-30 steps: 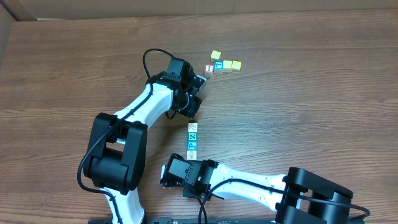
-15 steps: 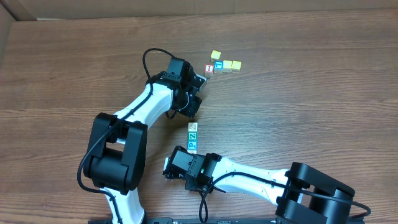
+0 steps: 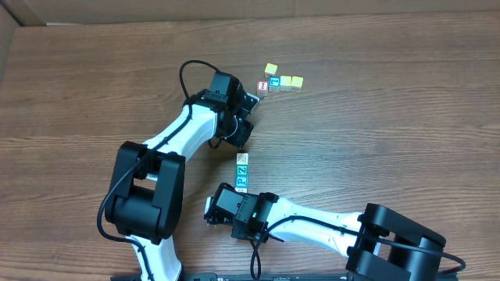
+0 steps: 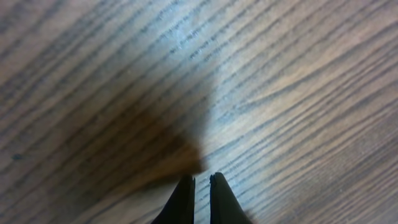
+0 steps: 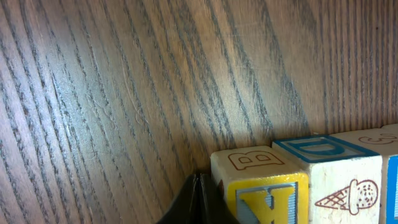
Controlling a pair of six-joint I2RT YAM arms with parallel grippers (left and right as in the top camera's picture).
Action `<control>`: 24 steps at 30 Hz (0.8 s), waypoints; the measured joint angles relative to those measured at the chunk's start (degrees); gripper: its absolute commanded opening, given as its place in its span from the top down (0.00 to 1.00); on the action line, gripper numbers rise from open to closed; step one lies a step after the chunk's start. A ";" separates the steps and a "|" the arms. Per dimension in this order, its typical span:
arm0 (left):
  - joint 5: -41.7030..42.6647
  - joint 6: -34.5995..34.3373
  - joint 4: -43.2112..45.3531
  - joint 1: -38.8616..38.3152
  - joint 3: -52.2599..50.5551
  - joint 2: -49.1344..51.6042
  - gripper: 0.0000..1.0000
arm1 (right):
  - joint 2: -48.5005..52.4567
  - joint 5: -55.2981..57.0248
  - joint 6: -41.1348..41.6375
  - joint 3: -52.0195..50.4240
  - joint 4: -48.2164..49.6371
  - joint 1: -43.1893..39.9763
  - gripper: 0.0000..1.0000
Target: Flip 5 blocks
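A short column of blocks lies mid-table: a whitish block [image 3: 242, 158], a teal-green one [image 3: 242, 170] and a blue one [image 3: 241, 183]. My right gripper [image 3: 237, 193] is shut at the column's near end and covers what lies there. In the right wrist view its shut tips [image 5: 200, 182] rest against the left side of a block with a B on top and a yellow K face [image 5: 261, 183]. Beside that block is one with a blue D and an ice-cream picture [image 5: 339, 174]. My left gripper [image 3: 251, 101] is shut over bare wood [image 4: 201, 180], holding nothing.
A far cluster holds a red-faced cube [image 3: 262, 87], a blue-faced cube [image 3: 274, 81] and three yellow cubes [image 3: 270, 69] [image 3: 285, 81] [image 3: 297, 81], just right of the left gripper. The wooden table's edge [image 3: 16, 35] meets cardboard at the far left.
My right gripper has moved up to the near end of the column and now covers the whitish block that showed there. The left arm has not moved.
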 measured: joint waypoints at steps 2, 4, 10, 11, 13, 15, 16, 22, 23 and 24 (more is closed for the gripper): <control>0.22 0.48 -0.94 0.00 0.00 0.00 0.96 | 0.00 0.00 0.00 0.00 0.02 0.00 0.96; 0.48 0.92 -1.77 0.00 0.00 0.00 0.96 | 0.00 -0.02 0.02 0.00 0.04 0.00 0.96; 1.62 1.60 -4.46 0.00 0.00 0.00 0.96 | 0.00 0.00 0.02 0.00 0.04 0.00 0.96; 1.88 1.99 -4.66 0.00 0.00 0.00 0.96 | 0.00 0.00 0.00 0.00 0.04 0.00 0.96; 2.21 2.62 -4.83 0.00 -0.02 0.00 0.96 | 0.00 0.00 0.00 0.00 0.04 0.00 0.96; 2.43 3.04 -4.85 0.00 -0.02 0.00 0.96 | 0.00 0.00 0.02 0.00 0.17 -0.02 0.96; 2.47 3.28 -4.85 0.02 -0.02 0.00 0.96 | 0.00 0.00 0.00 -0.02 0.17 -0.02 0.96; 2.71 4.37 -4.92 0.83 -0.02 0.00 0.96 | 0.00 -0.50 0.00 -0.04 0.28 -1.20 0.96; 2.71 4.50 -4.92 1.14 0.00 0.00 0.96 | 0.00 -0.74 0.02 -0.07 0.31 -1.60 0.96; 2.69 4.52 -4.92 1.38 0.00 0.00 0.96 | 0.00 -0.94 0.00 -0.07 0.37 -1.92 0.96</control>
